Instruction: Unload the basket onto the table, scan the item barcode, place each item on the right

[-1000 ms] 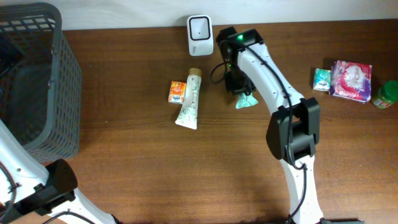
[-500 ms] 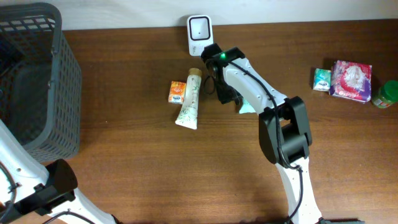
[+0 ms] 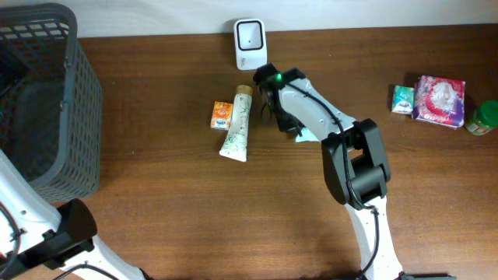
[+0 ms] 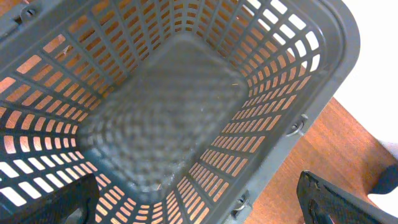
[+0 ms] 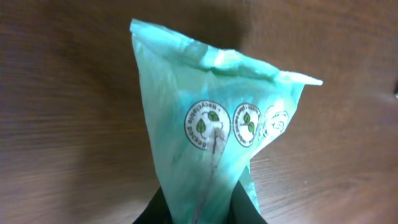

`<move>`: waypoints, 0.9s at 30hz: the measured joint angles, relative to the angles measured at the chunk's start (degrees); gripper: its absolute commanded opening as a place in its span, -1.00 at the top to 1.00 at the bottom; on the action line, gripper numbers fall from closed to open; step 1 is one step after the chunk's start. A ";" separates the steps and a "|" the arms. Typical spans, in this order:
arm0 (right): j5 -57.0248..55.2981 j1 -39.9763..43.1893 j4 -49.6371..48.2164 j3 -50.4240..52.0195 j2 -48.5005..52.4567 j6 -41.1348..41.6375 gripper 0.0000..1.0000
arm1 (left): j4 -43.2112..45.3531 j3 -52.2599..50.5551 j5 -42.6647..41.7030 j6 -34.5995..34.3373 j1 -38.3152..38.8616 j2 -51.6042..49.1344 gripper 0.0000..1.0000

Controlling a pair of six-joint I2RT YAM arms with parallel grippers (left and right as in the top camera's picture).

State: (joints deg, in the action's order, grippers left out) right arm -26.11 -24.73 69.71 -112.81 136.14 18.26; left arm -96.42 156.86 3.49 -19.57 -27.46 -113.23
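Observation:
The item, a pale green plastic packet (image 5: 211, 137) printed with round leaf logos, is pinched at its lower end in my right gripper (image 5: 199, 214), which is shut on it above the brown table. From overhead the packet (image 3: 305, 134) peeks out beside my right gripper (image 3: 284, 118), just below and right of the white scanner (image 3: 250, 34) at the back edge. No barcode shows on the packet. My left gripper (image 4: 202, 205) hangs open over the grey basket (image 4: 280, 74), with nothing between its fingers (image 4: 348, 199).
A toothpaste tube (image 3: 237, 124) and a small orange box (image 3: 222, 115) lie left of the right gripper. The grey basket (image 3: 47, 101) fills the far left. A small green packet (image 3: 402, 99), a pink pack (image 3: 440, 101) and a green jar (image 3: 482, 118) sit at the right edge.
My right arm has swung left, closer to the scanner and the tube, and its jaws have shut on the green packet. The left gripper has stayed open over the basket.

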 measured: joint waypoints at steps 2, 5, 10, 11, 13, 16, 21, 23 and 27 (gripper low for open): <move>9.57 0.42 4.85 -9.77 0.09 -1.60 0.81 | 0.04 0.00 -0.02 0.00 0.00 0.00 -0.99; 35.17 4.68 10.05 -17.75 0.04 -9.68 0.81 | 0.00 0.00 -0.02 0.00 0.00 0.00 -0.98; 80.41 20.02 18.97 -12.39 0.04 -28.15 0.81 | 0.00 0.00 -0.02 0.00 0.00 0.00 -0.98; 84.70 20.94 18.99 -10.10 0.04 -29.64 0.81 | 0.00 0.00 -0.02 0.02 0.00 0.00 -0.98; 88.56 20.94 19.28 -7.69 0.04 -31.32 0.81 | 0.00 0.00 -0.02 0.02 0.00 0.00 -0.99; 90.09 20.90 19.21 -5.64 0.04 -33.53 0.81 | 0.00 0.00 -0.02 0.00 0.00 0.00 -0.98; 87.49 20.90 13.84 1.81 -0.11 -34.58 0.68 | 0.04 0.00 -0.02 0.02 0.00 0.00 -0.98; 84.76 20.90 10.36 4.72 -0.09 -32.92 0.53 | -0.02 0.00 -0.02 0.02 0.00 0.00 -0.99; 72.70 20.90 5.81 7.52 -0.11 -26.67 -0.04 | 0.00 0.00 -0.02 0.00 0.00 0.00 -0.98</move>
State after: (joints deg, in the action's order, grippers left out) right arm 46.59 -3.84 75.53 -105.30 136.03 -8.40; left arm -96.42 156.86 3.46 -19.57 -27.46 -113.23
